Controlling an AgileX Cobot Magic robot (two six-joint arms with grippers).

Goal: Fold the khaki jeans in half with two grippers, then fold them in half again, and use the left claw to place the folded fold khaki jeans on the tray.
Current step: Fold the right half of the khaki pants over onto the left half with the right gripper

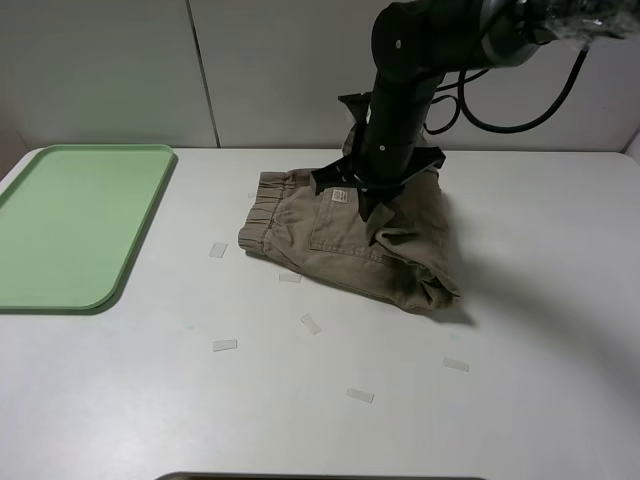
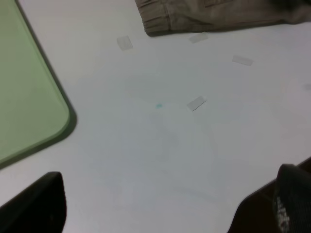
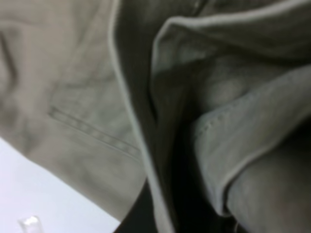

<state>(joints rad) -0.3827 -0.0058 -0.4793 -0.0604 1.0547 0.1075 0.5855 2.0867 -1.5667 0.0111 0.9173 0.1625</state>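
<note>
The jeans [image 1: 350, 240] are matt khaki woven cloth, creased, with stitched seams and a gathered waistband. The tray [image 1: 60, 230] is smooth pale-green plastic with a soft sheen. The tabletop [image 1: 520, 400] is smooth, matt white, dotted with translucent tape slips [image 1: 225, 345].

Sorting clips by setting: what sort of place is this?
Probably a robotics lab bench: bare white table against plain wall panels, tape markers stuck on it, and a black robot arm over khaki jeans near a green tray.
</note>
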